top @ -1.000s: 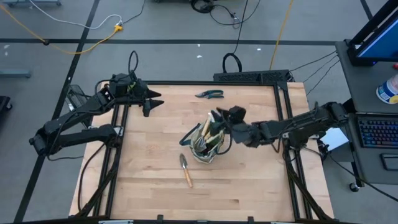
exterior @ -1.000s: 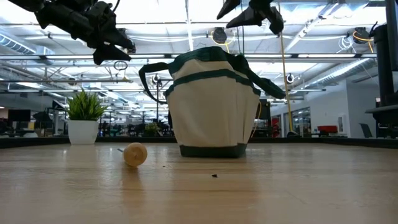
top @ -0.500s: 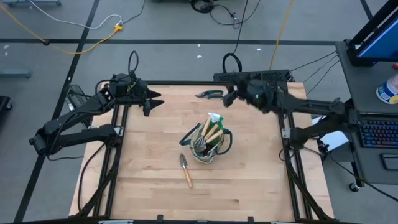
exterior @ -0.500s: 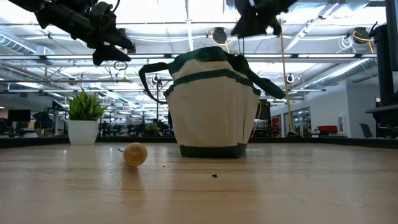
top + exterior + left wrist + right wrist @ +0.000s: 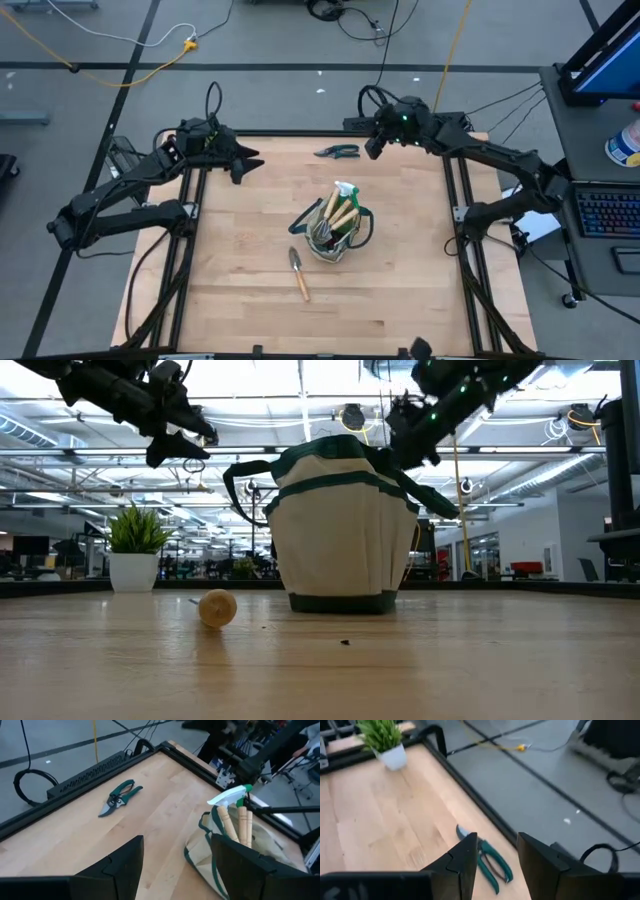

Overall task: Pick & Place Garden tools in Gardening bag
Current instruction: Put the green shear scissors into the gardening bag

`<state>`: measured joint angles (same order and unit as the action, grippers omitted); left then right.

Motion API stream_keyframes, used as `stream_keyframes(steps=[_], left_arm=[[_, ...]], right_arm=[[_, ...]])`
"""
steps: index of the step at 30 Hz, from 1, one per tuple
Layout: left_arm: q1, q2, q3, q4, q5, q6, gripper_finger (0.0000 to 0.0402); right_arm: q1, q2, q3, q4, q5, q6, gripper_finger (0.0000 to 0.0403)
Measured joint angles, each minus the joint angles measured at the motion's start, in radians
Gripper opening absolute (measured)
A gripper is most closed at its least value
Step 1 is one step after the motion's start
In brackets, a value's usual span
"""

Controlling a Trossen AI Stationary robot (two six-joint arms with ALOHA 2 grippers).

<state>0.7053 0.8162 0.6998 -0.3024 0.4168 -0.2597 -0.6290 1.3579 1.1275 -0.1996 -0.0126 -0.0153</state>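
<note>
The gardening bag point(image 5: 338, 233) stands upright near the middle of the table point(image 5: 250, 300), its mouth open to the top. Inside it, standing on end, are several wooden handles point(image 5: 340, 212) and a green spray bottle point(image 5: 345, 190) whose white-and-green head pokes above the rim. In the low view the bag's loop handles droop to either side.

Just beside the bag, toward the near edge of the table, a trowel point(image 5: 298, 272) lies flat, its metal blade toward the bag and its wooden handle pointing at the near edge. The pruning shears point(image 5: 337, 152) with green grips lie apart from the rest, close to the far edge.

My right gripper point(image 5: 372, 147) hangs above the far edge, just beside the shears; my fingers point(image 5: 462, 865) are parted with nothing between them. My left gripper point(image 5: 243, 165) waits over the far left corner, fingers point(image 5: 125, 862) spread and empty. A small potted plant point(image 5: 135, 550) stands at the table's left side.
</note>
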Motion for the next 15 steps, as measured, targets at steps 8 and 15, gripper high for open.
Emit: stream_keyframes(steps=[8, 15], left_arm=[[0.0, 0.0, 0.0, 0.024, -0.001, -0.041, 0.0237], [0.0, 0.0, 0.0, 0.024, -0.062, -0.065, 0.0237]], right_arm=[[-0.077, 0.143, 0.037, -0.041, -0.127, -0.096, 0.013], [-0.08, 0.261, 0.166, -0.203, -0.148, -0.268, 0.013]])
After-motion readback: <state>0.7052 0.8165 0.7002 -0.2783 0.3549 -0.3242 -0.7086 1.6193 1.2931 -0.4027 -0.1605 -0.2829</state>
